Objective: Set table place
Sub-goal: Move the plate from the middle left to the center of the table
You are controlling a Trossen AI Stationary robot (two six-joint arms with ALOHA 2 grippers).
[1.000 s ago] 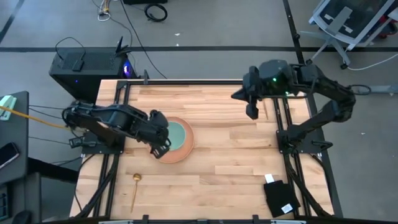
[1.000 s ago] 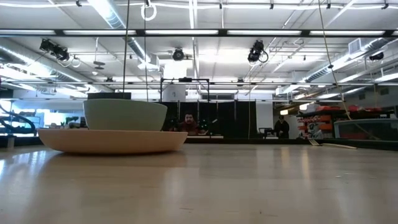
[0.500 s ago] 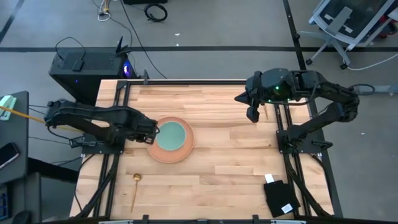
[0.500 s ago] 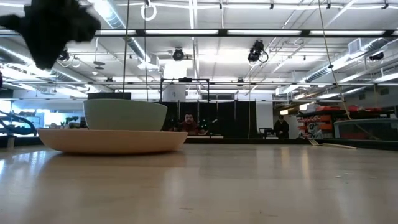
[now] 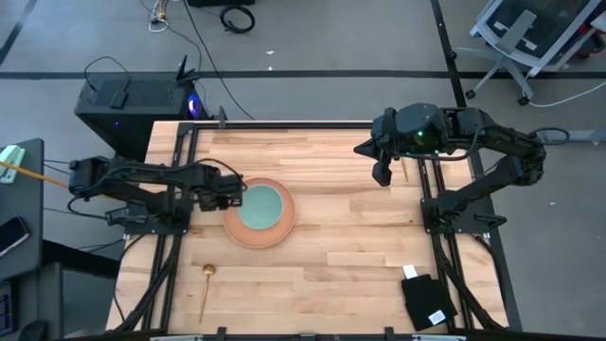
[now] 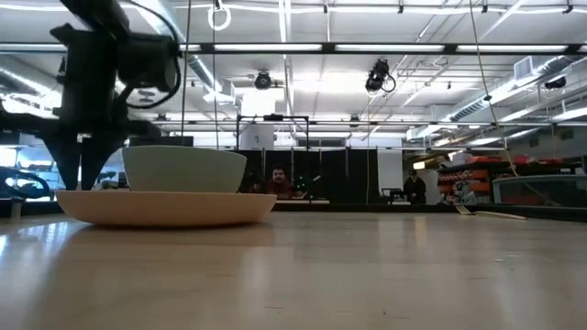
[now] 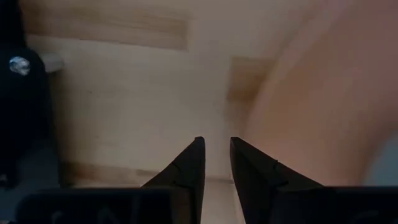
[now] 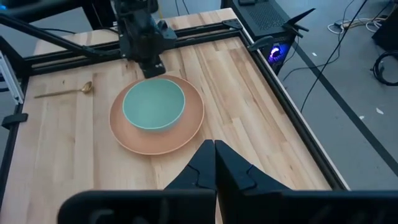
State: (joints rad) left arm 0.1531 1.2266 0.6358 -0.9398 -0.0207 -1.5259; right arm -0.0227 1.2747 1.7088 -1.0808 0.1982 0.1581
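The salmon-orange plate [image 5: 276,237] lies flat on the wood table [image 5: 341,256], left of centre. The pale teal bowl [image 5: 260,206] stands in it, as the low view shows [image 6: 183,170]. My left gripper [image 5: 230,194] points down just off the plate's left rim [image 7: 311,112]. Its fingers are a narrow gap apart and hold nothing. My right gripper [image 5: 382,172] hangs shut and empty over the far right of the table. The gold spoon [image 5: 205,284] lies at the near left. A slim gold fork [image 5: 407,170] lies by the right rail.
A black pouch with a white tag [image 5: 423,301] lies at the near right corner. Black metal rails [image 5: 431,189] run along both sides of the table. Bare wood stretches between the plate and the right rail.
My left gripper has moved from over the plate's near-left rim toward the table's left edge. It has come down beside the plate's left rim. The plate and bowl have stayed in place.
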